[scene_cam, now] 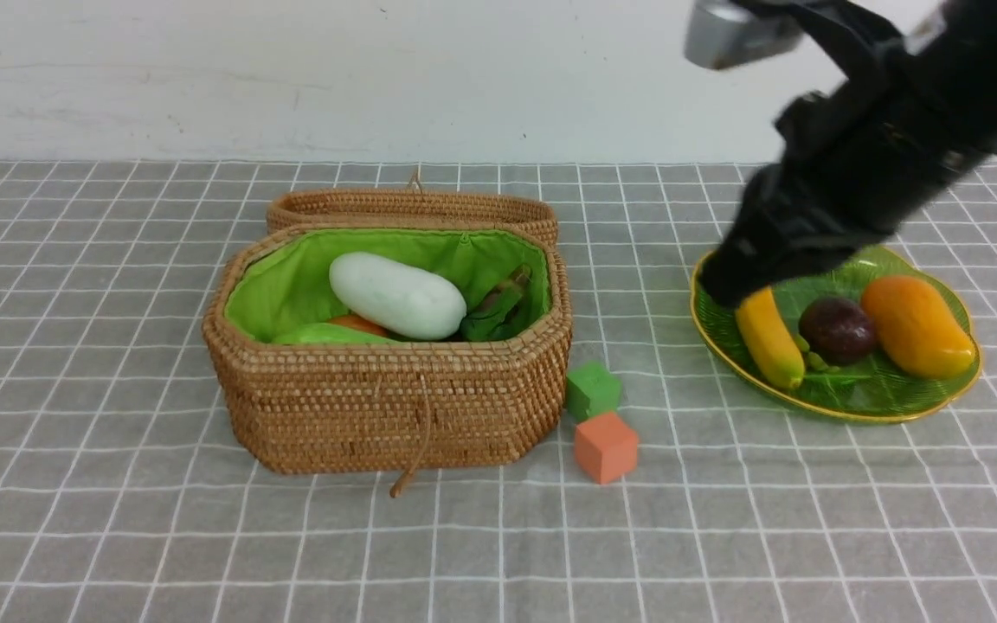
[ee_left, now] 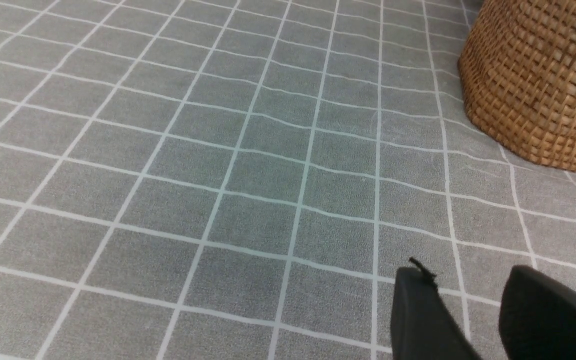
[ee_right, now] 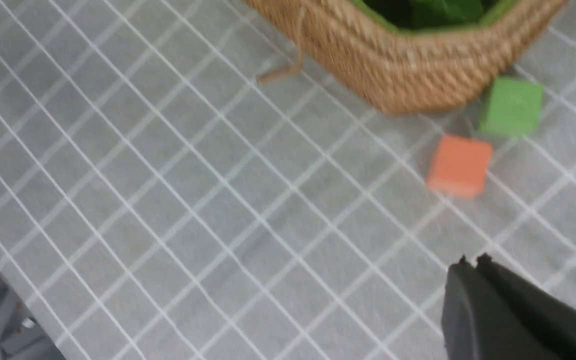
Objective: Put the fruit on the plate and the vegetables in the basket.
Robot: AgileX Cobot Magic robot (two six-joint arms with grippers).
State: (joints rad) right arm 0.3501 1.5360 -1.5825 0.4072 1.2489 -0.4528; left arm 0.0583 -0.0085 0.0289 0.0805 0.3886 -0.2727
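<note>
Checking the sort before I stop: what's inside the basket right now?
Inside the basket, the front view shows a white gourd on top, a light green gourd, an orange tuber's edge and leafy greens. Anything beneath them is covered.

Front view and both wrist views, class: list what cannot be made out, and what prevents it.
- Front view: the banana has its far end hidden by the right arm.
- Front view: the vegetables under the white gourd are mostly covered by it and the basket wall.
- Right wrist view: motion blur smears the basket's weave.
</note>
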